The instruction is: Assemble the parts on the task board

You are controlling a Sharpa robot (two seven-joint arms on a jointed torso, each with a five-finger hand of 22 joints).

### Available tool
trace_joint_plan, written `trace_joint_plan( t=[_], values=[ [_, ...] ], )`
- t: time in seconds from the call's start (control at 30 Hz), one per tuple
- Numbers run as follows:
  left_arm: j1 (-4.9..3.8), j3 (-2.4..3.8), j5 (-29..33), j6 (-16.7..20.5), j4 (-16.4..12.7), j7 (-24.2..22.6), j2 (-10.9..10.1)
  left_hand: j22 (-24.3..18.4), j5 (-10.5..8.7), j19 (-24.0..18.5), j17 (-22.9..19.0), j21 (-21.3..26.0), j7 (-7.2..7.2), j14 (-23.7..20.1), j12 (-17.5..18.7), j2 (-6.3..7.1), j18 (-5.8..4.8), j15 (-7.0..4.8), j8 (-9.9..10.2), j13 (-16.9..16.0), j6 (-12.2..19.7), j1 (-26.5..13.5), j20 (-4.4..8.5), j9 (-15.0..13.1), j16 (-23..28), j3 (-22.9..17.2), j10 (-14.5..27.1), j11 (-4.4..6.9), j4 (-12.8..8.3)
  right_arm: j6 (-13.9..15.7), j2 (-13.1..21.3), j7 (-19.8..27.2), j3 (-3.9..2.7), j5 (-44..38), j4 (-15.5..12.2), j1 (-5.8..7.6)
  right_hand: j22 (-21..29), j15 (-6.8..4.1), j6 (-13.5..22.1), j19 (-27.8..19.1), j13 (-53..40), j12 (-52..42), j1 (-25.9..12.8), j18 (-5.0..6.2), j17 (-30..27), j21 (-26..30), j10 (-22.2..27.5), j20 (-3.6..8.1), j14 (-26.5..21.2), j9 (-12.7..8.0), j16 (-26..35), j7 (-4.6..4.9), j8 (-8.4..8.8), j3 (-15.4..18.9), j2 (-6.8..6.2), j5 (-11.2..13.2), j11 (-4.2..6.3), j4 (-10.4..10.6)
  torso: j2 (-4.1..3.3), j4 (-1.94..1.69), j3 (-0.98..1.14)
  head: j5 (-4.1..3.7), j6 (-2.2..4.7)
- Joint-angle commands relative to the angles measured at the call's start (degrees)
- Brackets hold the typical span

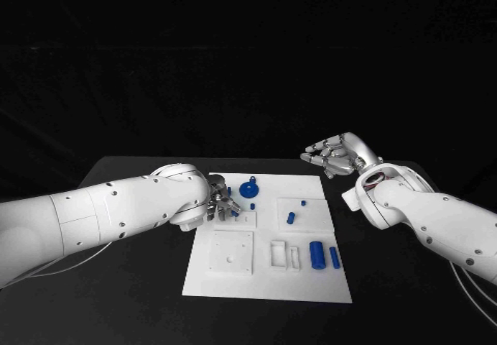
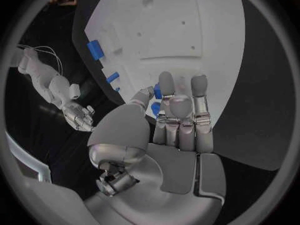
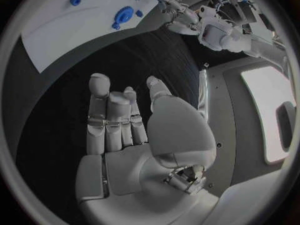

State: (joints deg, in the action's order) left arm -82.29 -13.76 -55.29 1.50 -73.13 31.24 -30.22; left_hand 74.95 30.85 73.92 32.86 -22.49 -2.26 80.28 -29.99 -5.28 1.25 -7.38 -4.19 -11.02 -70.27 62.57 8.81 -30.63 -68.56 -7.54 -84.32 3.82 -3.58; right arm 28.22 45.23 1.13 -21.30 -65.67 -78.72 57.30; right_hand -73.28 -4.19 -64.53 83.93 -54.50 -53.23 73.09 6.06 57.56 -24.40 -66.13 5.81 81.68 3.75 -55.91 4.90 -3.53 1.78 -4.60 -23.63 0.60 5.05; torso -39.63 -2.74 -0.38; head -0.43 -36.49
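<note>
Reaching now: the left hand [image 1: 215,203] is low over the far-left part of the task board [image 1: 269,287], and its fingers [image 2: 166,87] seem to close on a small blue peg [image 2: 157,91].
Left hand state: the thumb and the fingers are drawn together around that peg; in the left wrist view it looks pinched, but I cannot tell how firm the hold is.
Right hand state: the right hand [image 1: 337,155] hangs above the black table [image 1: 135,302], past the far-right corner of the board; its fingers are apart and it holds nothing.
Parts on the board: a round blue wheel [image 1: 250,190] sits just right of the left hand; 1 blue peg [image 1: 292,217] stands near the middle; 2 blue cylinders [image 1: 317,255] lie near the right edge.
Long axis: the 2 cylinders lie with their length from near to far, side by side.
Key relation: the wheel and the pegs lie to the right of the left hand, very close; the right hand is well apart from them.
Nearer hand: the left one, I judge, for the far-left parts; the cylinders lie more on the right arm's side.
</note>
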Motion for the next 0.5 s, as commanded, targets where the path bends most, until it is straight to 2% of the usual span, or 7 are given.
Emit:
trace_joint_plan(
  t=[0.03, 0.5],
  values=[
    [0.23, 0.02, -1.1, -1.7, -0.2, 0.2, 0.3, 1.1, 0.17, 0.2, 0.1, -0.4, 2.33, 0.6, -0.2, -0.27, -0.33, -0.37, -0.2, 0.0, -2.7, 0.4, -0.07, -0.1, -0.3, -9.5, -2.6, 0.59, -9.5, -0.5, -0.1, 0.5, -0.04, 0.1, -0.1, 0.00, 0.0, -0.23, -0.2, 2.5, 0.0, 0.3, -0.3, 0.45, 0.0, 0.1, -0.1, -0.36, -0.1, -0.1, 0.2, -0.31, -0.05, -0.3, -0.39, -0.2, 0.12, 0.1, -0.03, 0.05, 0.00, 0.01, -0.15],
    [0.97, 0.03, -1.2, -1.9, -0.1, 0.1, 0.5, 1.1, 0.17, 0.2, 0.1, -0.4, 2.33, 0.6, -0.2, -0.27, -0.33, -0.37, -0.2, 0.0, -2.7, 0.4, -0.07, -0.1, -0.3, -9.5, -2.6, 0.59, -9.5, -0.6, -0.2, 0.5, -0.04, 0.1, 0.0, 0.00, 0.2, -0.25, -0.3, 2.5, 0.1, 0.3, -0.3, 0.42, 0.0, 0.0, 0.0, -0.34, -0.1, -0.1, 0.2, -0.35, -0.04, -0.3, -0.36, -0.2, 0.14, 0.0, -0.02, 0.00, 0.01, -0.20, -0.28]
  ],
)
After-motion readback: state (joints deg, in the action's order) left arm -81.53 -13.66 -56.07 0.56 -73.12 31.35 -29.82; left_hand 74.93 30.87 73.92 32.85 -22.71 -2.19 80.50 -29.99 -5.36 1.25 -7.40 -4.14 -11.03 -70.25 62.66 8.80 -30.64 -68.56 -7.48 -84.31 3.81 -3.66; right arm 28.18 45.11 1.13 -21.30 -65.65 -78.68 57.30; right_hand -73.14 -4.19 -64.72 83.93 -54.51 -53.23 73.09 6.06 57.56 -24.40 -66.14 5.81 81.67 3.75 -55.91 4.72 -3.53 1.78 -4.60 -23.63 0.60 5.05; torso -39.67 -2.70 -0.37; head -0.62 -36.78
